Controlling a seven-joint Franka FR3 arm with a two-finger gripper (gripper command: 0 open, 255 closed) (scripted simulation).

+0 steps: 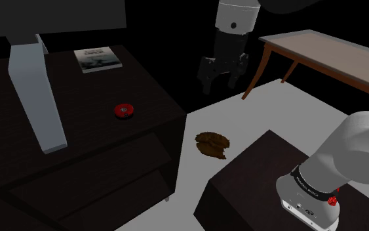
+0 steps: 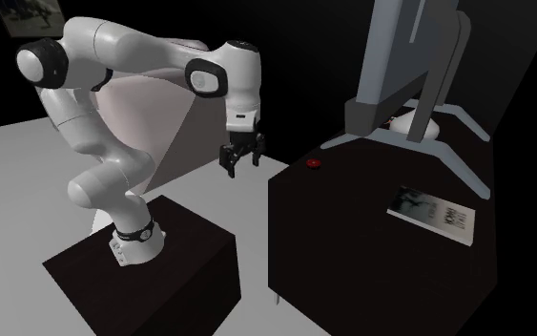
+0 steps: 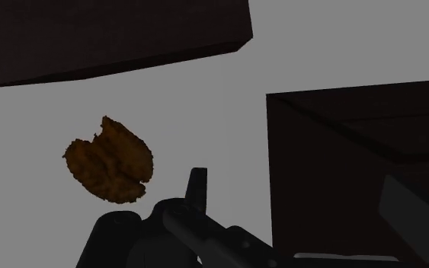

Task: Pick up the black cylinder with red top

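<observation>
While the hand (image 1: 221, 84) hovers released, red-topped cylinder (image 1: 124, 110) lies well apart on desk (image 1: 78, 92)

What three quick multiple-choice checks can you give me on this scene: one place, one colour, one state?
1. Where is the red-topped cylinder?
A on a chair; B on the dark desk; C in the gripper.
2. What colour is the lump on the floor?
A brown; B green; C blue.
3. How is the gripper?
A shut on the cylinder; B open, holding nothing; C shut on the lump.

Answers: B, it stands on the desk top, apart from the book; A, it is brown against the pale floor; B, the fingers stand apart in the air beside the desk.
</observation>
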